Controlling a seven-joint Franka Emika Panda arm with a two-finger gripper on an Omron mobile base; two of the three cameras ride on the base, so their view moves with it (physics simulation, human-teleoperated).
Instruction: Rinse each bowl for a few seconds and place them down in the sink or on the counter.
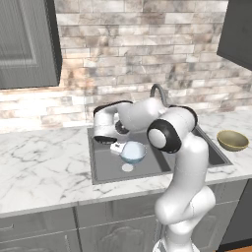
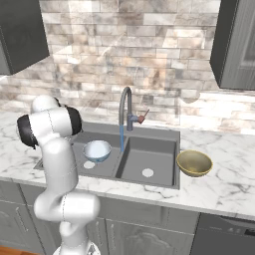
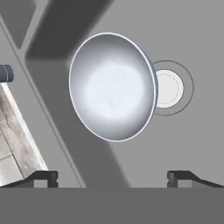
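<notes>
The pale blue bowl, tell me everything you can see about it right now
The pale blue bowl is small, round and glossy, with a whitish inside and a thin light rim. It sits in the left basin of the sink, beside the round pale drain, mouth up. It looks empty. The open gripper hovers near it with fingertips spread wide, not touching. The faucet's stream falls to its right, missing it.

Two bowls are in sight: one pale blue bowl [image 2: 97, 150] lying in the sink just ahead of the tool [image 3: 113, 178], and one olive-tan bowl [image 2: 194, 163] on the counter [image 2: 224, 184], well off to the tool's right past the far basin. There is one sink [image 2: 149, 152] with two basins and two round pale drains, one drain in each basin. One arched faucet [image 2: 124, 112] rises behind the divider, and one thin stream of water falls from it.
</notes>
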